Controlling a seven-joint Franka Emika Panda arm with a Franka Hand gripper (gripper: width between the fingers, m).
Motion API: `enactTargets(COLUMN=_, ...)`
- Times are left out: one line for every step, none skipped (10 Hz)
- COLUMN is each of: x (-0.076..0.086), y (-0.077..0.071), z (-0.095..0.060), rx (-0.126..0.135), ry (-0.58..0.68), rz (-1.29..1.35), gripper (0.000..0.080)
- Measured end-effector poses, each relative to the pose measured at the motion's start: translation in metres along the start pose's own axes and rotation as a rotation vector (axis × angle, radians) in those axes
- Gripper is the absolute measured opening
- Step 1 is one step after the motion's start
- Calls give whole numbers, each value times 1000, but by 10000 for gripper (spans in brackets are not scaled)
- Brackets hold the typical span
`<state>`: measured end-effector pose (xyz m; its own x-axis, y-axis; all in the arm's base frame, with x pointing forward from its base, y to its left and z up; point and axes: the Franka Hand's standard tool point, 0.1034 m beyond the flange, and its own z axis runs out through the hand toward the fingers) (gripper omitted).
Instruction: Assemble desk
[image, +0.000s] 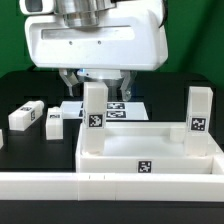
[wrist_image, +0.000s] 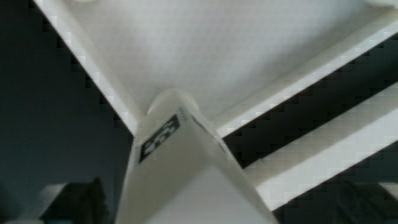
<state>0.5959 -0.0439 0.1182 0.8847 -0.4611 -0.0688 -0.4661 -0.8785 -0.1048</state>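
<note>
At slab (image: 120, 160) corner, gripper (image: 97, 84) spread wide w/ gaps beside upright leg (image: 95, 110).

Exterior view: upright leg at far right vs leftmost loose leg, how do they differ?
Pose: the upright leg stands on end; the loose leg lies on its side. Place: the upright leg sits inside the slab's corner; the loose leg rests on the black table. Both are short white tagged blocks.

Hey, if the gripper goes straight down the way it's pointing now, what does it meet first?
Most likely the upright leg standing at a corner of the desk slab. It sits directly under the gripper, centred between the open jaws in the wrist view. The gap between them is unclear.
</note>
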Motion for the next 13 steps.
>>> enactTargets(x=0, y=1, z=0, rx=-6, ry=1, rz=-93, gripper=648)
enactTargets(x=0, y=1, z=0, rx=-11, ry=1, rz=-167, gripper=648)
enactTargets(x=0, y=1, z=0, rx=-11, ry=1, rz=-217, gripper=648)
enactTargets(x=3, y=1, z=0, rx=-20, ry=21, rz=-306, gripper=648)
enactTargets(x=5, y=2, z=0, rx=-40, ry=37, rz=-398, gripper=648)
enactTargets(x=9, y=4, z=-1, rx=-55, ry=58, rz=-461, gripper=648)
enactTargets(x=9, y=4, z=0, rx=-54, ry=62, rz=-460, gripper=638)
enactTargets(x=9, y=4, z=0, rx=-54, ry=61, rz=-459, gripper=638)
enactTargets(x=9, y=4, z=0, rx=-54, ry=61, rz=-459, gripper=461)
enactTargets(x=9, y=4, z=0, rx=-55, ry=62, rz=-459, gripper=461)
enactTargets(x=11, y=6, z=-1, rx=-56, ry=63, rz=-456, gripper=291)
enactTargets(x=11, y=7, z=-1, rx=-56, ry=63, rz=-451, gripper=291)
enactTargets(x=11, y=7, z=-1, rx=-55, ry=64, rz=-426, gripper=291)
